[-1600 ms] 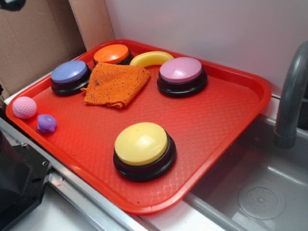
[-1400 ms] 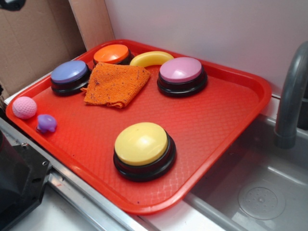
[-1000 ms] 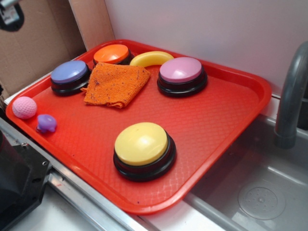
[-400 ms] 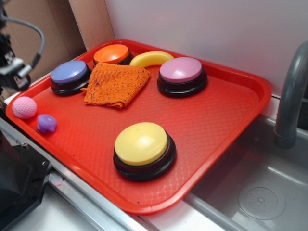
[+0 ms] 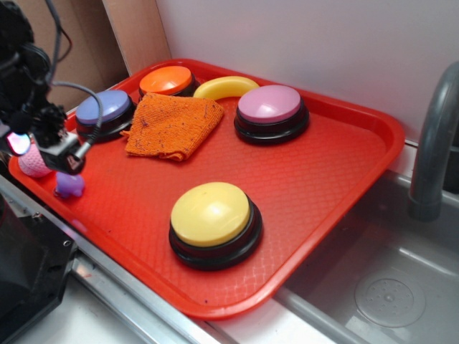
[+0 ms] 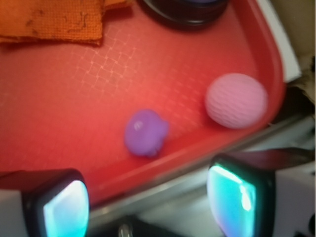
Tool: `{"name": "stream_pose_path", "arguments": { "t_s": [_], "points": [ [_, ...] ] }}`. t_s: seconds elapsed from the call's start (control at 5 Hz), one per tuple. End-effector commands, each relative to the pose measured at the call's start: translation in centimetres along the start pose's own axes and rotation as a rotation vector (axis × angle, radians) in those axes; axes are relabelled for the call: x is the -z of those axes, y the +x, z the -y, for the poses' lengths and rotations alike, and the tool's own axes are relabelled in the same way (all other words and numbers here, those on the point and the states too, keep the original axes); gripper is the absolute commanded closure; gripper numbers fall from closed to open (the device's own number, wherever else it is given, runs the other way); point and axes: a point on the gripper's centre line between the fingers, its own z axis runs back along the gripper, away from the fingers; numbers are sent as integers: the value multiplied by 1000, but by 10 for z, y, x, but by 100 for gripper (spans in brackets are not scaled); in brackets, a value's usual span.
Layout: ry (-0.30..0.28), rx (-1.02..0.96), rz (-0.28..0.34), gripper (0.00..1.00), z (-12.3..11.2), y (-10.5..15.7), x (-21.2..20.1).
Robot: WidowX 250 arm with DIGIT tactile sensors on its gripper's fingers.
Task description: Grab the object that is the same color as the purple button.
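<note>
Near the red plastic tray's [image 5: 344, 168] front-left edge, ext. view: tiny lumpy lavender rubbery toy [image 5: 69, 185] beside pink dimpled ball [image 5: 32, 163]; periwinkle dome button [image 5: 106, 109] at back-left corner. Gripper [image 5: 54, 154] above, jaws open. Wrist view: fingers [image 6: 59, 202] spread wide, toy [image 6: 144, 132] ahead between them. Looks light, squashy; pinch across middle.

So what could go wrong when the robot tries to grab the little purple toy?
The pink ball sits close beside the purple toy, so the open gripper might catch it instead. The toy also lies right by the red tray's raised rim, so a finger could hit the rim. The toy is small and lumpy, so it may slip out.
</note>
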Motion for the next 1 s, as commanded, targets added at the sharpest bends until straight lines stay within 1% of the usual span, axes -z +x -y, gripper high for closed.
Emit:
{"name": "stream_pose_path", "arguments": {
  "t_s": [0.0, 0.4, 0.6, 0.8],
  "points": [
    [-3, -28, 31, 0, -5, 19, 27],
    [23, -41, 8, 0, -13, 18, 39],
    [40, -17, 11, 88, -10, 16, 40],
    [21, -27, 23, 100, -10, 15, 35]
  ]
}}
